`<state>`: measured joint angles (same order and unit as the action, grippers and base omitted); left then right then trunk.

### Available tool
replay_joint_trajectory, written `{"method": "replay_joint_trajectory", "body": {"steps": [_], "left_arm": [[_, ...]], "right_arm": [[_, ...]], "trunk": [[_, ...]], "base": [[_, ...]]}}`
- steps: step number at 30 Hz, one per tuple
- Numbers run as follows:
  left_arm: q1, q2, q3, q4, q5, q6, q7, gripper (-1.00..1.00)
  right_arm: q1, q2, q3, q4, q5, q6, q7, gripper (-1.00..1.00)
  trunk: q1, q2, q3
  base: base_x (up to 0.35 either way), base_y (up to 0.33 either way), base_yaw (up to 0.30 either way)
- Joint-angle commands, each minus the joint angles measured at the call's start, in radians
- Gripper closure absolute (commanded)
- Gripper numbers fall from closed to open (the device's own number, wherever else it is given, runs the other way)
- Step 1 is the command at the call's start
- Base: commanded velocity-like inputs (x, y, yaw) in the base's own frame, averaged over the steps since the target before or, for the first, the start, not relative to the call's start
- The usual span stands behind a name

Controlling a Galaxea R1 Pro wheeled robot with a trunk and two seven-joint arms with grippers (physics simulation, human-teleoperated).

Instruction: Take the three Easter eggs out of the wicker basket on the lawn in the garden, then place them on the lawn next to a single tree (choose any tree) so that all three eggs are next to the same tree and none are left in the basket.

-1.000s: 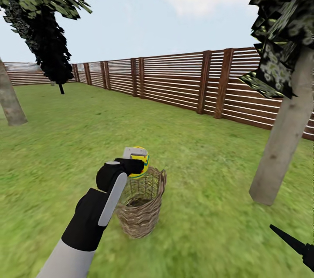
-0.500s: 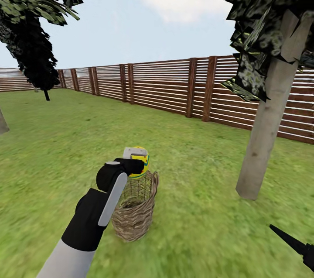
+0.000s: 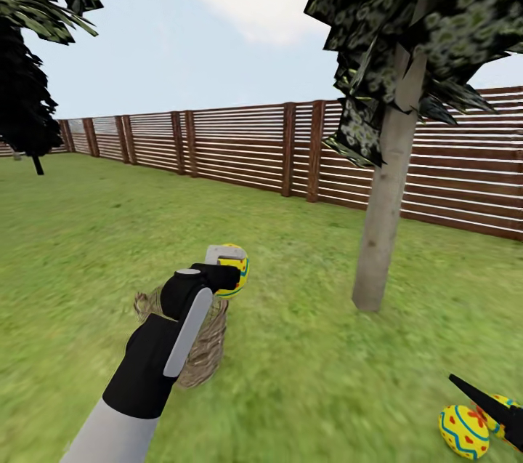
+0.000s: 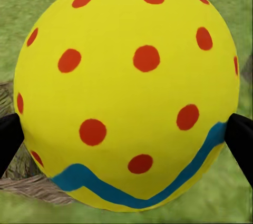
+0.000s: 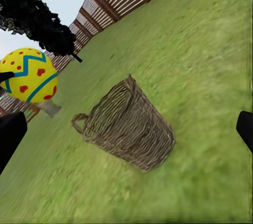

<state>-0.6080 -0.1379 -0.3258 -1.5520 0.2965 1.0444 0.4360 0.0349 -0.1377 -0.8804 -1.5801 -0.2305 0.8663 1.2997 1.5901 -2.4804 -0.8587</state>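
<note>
L tool was clamped on one Easter egg, fingers at both its sides, held up above the lawn, just over & beside the wicker basket. R tool sat low by two more eggs on the grass near the tree; its grip: can't tell.

I am turning to the right, holding my left arm still out in front with its gripper clamped on an egg, while my right gripper is hanging low at my right side, fingers spread apart.
</note>
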Motion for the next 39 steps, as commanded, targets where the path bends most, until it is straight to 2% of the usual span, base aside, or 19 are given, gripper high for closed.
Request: {"method": "replay_joint_trajectory", "body": {"steps": [1, 15, 18, 21, 26, 28, 32, 36, 39], "left_arm": [[-0.001, 0.0, -0.001, 0.0, 0.01, 0.003, 0.01, 1.0], [-0.001, -0.001, -0.019, 0.031, 0.006, 0.003, 0.01, 1.0], [-0.002, -0.002, -0.019, 0.097, 0.005, 0.003, 0.01, 1.0], [-0.003, -0.004, -0.019, 0.243, 0.008, 0.003, 0.006, 1.0], [-0.013, -0.01, -0.018, 0.387, 0.014, 0.003, -0.001, 1.0], [-0.018, -0.012, -0.018, 0.437, 0.028, 0.003, -0.002, 1.0], [-0.037, -0.014, -0.018, 0.518, 0.115, 0.003, -0.011, 1.0], [-0.066, -0.015, -0.018, 0.598, 0.159, -0.02, -0.023, 1.0], [-0.093, -0.015, -0.018, 0.674, 0.174, -0.063, -0.077, 1.0]], "right_arm": [[0.0, 0.0, 0.0, 0.0, -0.005, 0.007, 0.0, -1.0], [0.0, -0.001, 0.0, 0.0, -0.005, 0.008, 0.0, -1.0], [0.0, -0.001, 0.0, 0.001, -0.004, 0.008, -0.001, -1.0], [0.0, -0.001, -0.001, 0.001, -0.004, 0.008, 0.0, -1.0], [0.0, -0.002, -0.002, 0.002, -0.004, 0.008, -0.001, -1.0], [0.0, -0.002, -0.001, 0.002, -0.004, 0.008, -0.001, -1.0], [0.0, -0.002, -0.001, 0.002, -0.004, 0.008, -0.001, -1.0], [0.0, -0.002, -0.001, 0.002, -0.004, 0.008, 0.0, -1.0], [0.0, -0.001, -0.001, 0.002, -0.005, 0.008, 0.0, -1.0]], "trunk": [[-0.001, 0.0, 0.0], [-0.001, 0.0, 0.016], [-0.001, 0.0, 0.02], [-0.001, 0.0, 0.023], [-0.001, 0.0, 0.029], [-0.001, 0.0, 0.032], [-0.001, 0.0, 0.036], [-0.001, 0.0, 0.041], [-0.001, 0.0, 0.044]], "base": [[-0.263, -0.186, -0.21], [-0.204, -0.204, -0.21], [-0.015, -0.236, -0.21], [-0.004, -0.216, -0.203], [-0.001, -0.197, -0.195], [0.0, -0.193, -0.193], [0.0, -0.192, -0.192], [0.0, -0.154, -0.192], [0.0, -0.09, -0.192]]}}
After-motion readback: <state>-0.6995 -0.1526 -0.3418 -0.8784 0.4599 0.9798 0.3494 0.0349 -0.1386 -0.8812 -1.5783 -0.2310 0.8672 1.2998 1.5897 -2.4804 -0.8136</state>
